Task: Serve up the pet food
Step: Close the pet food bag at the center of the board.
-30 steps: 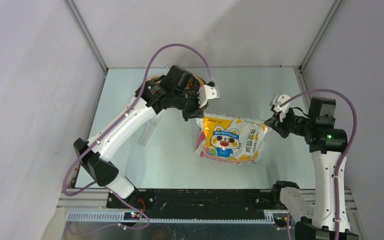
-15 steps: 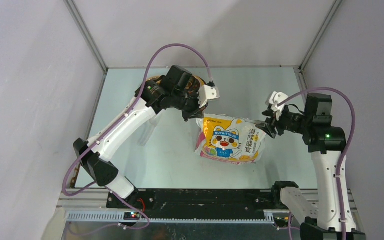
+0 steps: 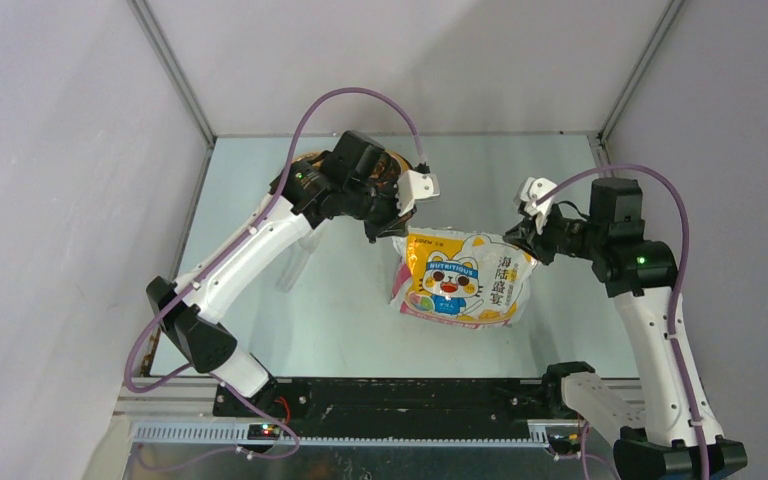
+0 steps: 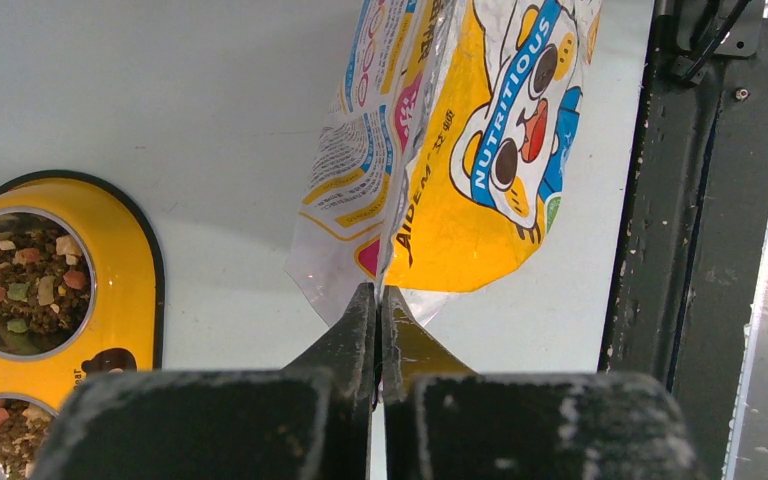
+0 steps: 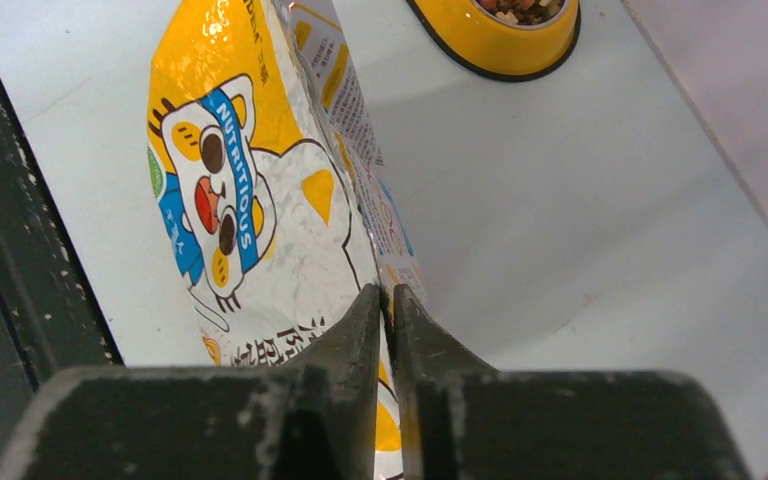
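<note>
The glossy yellow-white cat-print bag [image 3: 460,280] hangs over the table between both grippers. My left gripper [image 3: 397,232] [image 4: 380,290] is shut on the bag's [image 4: 460,140] clear corner seam. My right gripper [image 3: 524,240] [image 5: 387,290] is shut on the opposite edge of the bag [image 5: 250,200], and the film runs between its fingers. Pet food [image 4: 25,285] fills both steel bowls of the yellow feeder [image 4: 130,270] as brown, reddish and pale pieces. The feeder [image 5: 500,45] sits at the far side of the table, largely under the left arm in the top view.
A translucent scoop [image 3: 293,268] lies on the table beneath the left arm. The black base rail [image 3: 410,395] runs along the near edge. Grey walls with metal frame posts [image 3: 175,80] close in the table on three sides.
My right gripper opened, shifted left toward the bag and closed again on its right edge. The left gripper and the bag have stayed put.
</note>
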Robot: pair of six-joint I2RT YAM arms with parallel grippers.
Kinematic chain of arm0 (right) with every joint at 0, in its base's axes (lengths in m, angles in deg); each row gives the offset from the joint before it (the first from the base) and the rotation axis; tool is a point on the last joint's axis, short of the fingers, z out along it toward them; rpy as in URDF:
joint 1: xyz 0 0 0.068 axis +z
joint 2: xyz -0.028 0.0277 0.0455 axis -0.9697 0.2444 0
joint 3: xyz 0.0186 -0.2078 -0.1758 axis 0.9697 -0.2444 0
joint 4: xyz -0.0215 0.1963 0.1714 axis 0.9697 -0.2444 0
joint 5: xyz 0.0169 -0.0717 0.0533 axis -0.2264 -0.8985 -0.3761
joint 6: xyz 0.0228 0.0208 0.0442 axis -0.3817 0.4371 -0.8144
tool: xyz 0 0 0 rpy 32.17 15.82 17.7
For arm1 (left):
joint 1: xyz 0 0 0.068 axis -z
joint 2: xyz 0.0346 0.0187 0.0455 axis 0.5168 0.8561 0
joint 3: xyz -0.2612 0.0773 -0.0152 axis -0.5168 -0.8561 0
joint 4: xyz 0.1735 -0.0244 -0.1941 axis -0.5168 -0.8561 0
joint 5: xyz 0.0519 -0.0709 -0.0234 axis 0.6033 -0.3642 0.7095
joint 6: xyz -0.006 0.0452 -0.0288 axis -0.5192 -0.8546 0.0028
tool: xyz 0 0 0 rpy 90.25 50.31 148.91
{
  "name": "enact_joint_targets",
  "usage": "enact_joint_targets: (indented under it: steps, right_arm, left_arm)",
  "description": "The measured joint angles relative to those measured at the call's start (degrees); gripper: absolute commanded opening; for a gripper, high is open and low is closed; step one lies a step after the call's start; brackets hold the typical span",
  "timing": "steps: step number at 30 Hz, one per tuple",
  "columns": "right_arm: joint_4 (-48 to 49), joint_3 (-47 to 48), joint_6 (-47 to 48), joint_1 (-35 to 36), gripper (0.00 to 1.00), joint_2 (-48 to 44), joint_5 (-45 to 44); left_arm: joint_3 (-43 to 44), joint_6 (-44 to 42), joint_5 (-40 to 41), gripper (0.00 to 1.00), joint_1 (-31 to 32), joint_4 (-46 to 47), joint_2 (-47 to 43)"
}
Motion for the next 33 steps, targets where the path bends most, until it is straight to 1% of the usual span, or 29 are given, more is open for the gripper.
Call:
enact_joint_targets:
  steps: [1,8,10,11,13,15,16,18,19,22,24,33]
  right_arm:
    - [0.0,0.0,-0.2,0.2,0.0,0.2,0.0]
    - [-0.1,-0.1,-0.2,0.3,0.0,0.3,-0.1]
    - [-0.1,-0.1,-0.2,0.3,0.14,0.3,-0.2]
    - [-0.1,-0.1,-0.2,0.3,0.24,0.2,-0.1]
    - [-0.2,-0.1,0.2,0.3,0.32,-0.1,-0.3]
    - [-0.5,-0.2,0.8,0.3,0.35,-0.4,-0.9]
    - [-0.8,-0.2,1.3,0.3,0.34,-0.6,-1.2]
    - [-1.6,-0.2,2.2,0.2,0.26,-0.7,-2.1]
    - [-1.8,-0.2,2.5,0.1,0.18,-0.7,-2.3]
    - [-2.8,-0.2,3.3,-0.8,0.1,-0.6,-2.3]
    - [-3.3,-0.2,3.5,-1.4,0.0,-0.7,-1.8]
    - [-3.6,-1.0,3.2,-3.6,0.0,-2.0,1.0]
  left_arm:
    - [0.0,0.0,0.0,0.0,0.0,0.0,0.0]
    - [0.0,0.0,0.0,0.0,0.0,0.0,0.0]
    - [0.0,0.0,0.0,0.0,0.0,0.0,0.0]
    - [0.0,0.0,0.0,0.0,0.0,0.0,0.0]
    - [0.0,0.0,0.0,0.0,0.0,0.0,0.0]
    - [0.0,0.0,0.0,0.0,0.0,0.0,-0.1]
    - [0.0,0.0,0.0,0.0,0.0,0.0,-0.1]
    - [0.0,0.0,0.0,0.0,0.0,-0.1,-0.2]
    - [0.0,0.0,0.0,0.0,0.0,-0.1,-0.2]
    - [0.0,0.0,0.0,0.0,0.0,0.0,-0.2]
    - [0.0,0.0,0.0,0.0,0.1,0.0,-0.2]
    - [0.0,0.0,-0.1,0.0,0.3,0.4,-0.5]
